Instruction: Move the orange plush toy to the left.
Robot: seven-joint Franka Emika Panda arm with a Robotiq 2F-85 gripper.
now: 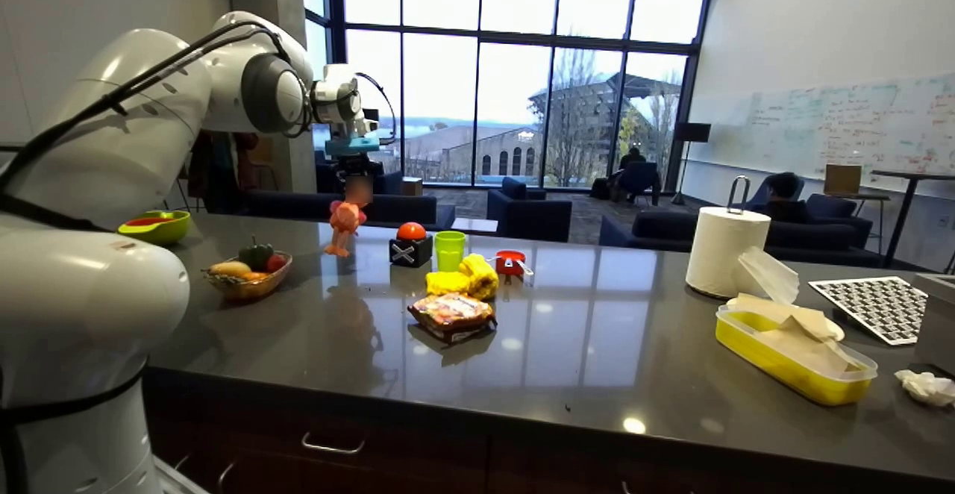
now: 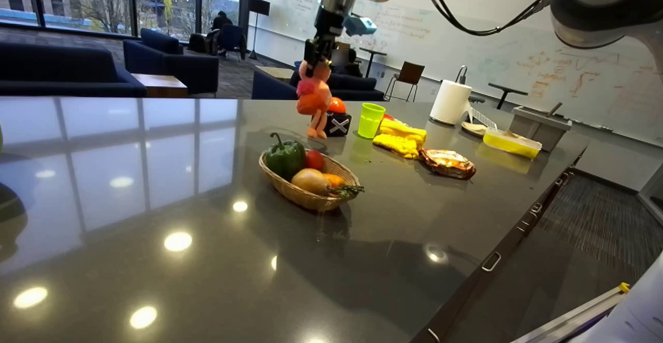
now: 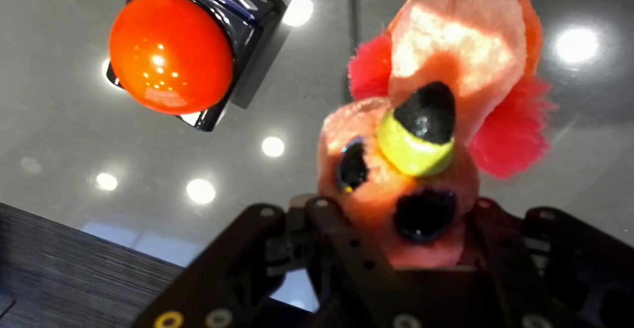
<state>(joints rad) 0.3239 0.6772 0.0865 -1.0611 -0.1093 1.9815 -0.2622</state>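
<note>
Plush toy point(image 3: 458, 26) clasped; eyes point(image 3: 425, 219): wrist view only.

The hand point(image 3: 403, 214) clasps the orange plush toy point(image 3: 458, 35).

The orange plush toy point(image 2: 314, 99) is held by its head, upright above the counter point(image 1: 597, 345), legs dangling; black eyes, a black-tipped yellow beak and fluffy pink tufts are seen.

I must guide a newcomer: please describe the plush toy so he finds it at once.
Follow the white arm over the counter to its pincer. The orange toy is gripped there by its head. Unlike the orange dome nearby, it has legs, pink tufts and a beak.
</note>
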